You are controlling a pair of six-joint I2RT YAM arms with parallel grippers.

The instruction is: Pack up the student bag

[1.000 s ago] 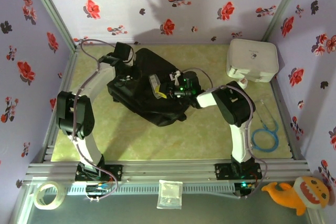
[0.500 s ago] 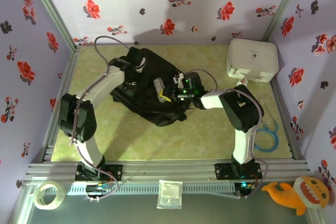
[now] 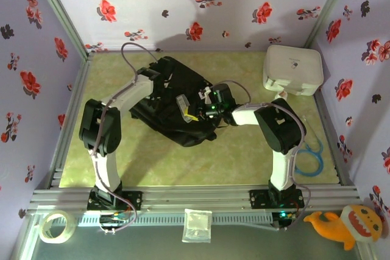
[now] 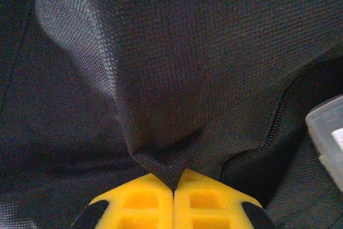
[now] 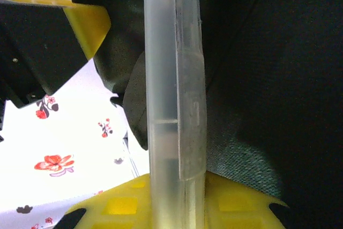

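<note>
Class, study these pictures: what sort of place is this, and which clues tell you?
Probably a robot test booth: floral-papered walls box in a green table, and the left arm and right arm are bolted to an aluminium rail.

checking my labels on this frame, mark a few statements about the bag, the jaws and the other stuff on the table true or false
1. The left jaws are pinched shut on a fold of the student bag. True.
2. The right jaws are empty. False: they are clamped on a translucent plastic case, held over the bag.
3. The white hard case sits at the far right corner of the table. True.
4. The blue cable loop lies on top of the bag. False: it lies on the table near the right edge, apart from the bag.
</note>
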